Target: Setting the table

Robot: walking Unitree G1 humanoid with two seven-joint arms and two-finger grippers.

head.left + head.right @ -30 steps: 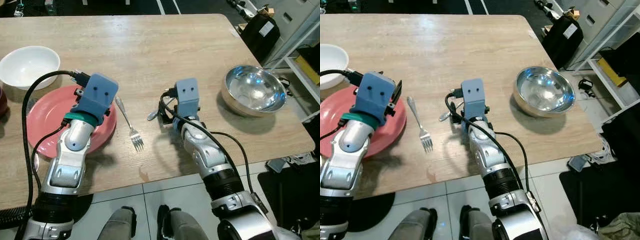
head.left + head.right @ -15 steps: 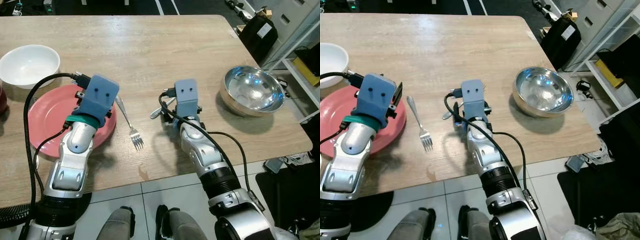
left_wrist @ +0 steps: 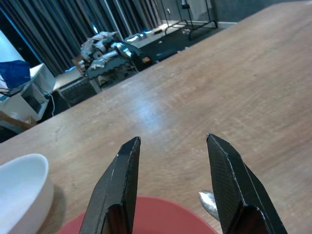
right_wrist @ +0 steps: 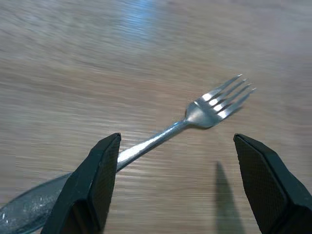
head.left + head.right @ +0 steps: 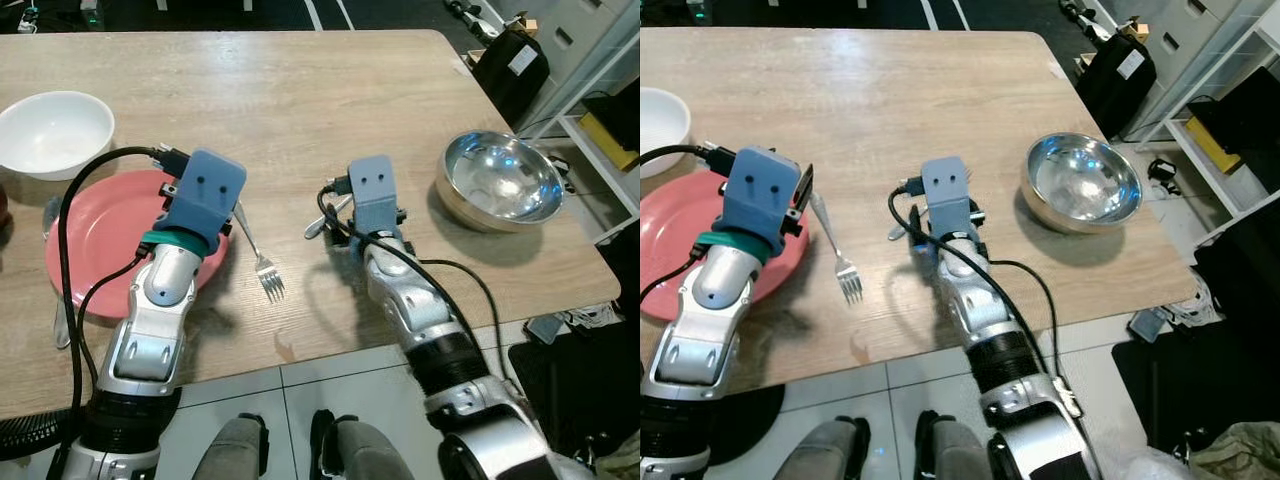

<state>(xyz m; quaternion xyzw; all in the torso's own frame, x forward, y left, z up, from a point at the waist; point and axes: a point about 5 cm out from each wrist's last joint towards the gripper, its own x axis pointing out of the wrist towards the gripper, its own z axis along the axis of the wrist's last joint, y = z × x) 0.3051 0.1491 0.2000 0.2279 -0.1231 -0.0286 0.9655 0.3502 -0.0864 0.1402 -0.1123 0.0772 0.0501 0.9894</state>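
Right gripper [image 4: 178, 185] is hovering, fingers spread wide, over a fork [image 4: 204, 109] lying flat on the table [image 5: 300, 90]. Looks thin, stiff, slick steel; pinch mid-handle. Left gripper [image 3: 173, 185], fingers apart, is holding nothing over the red plate [image 5: 100, 230], at 9 o'clock of a second fork [image 5: 262, 270].

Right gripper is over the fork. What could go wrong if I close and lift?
The fork lies flat on the table and crosses the open right gripper at a slant, so a pinch may catch it off-centre and let it swing or slip. The open left gripper sits over the plate rim beside the second fork; moving that arm could knock either.
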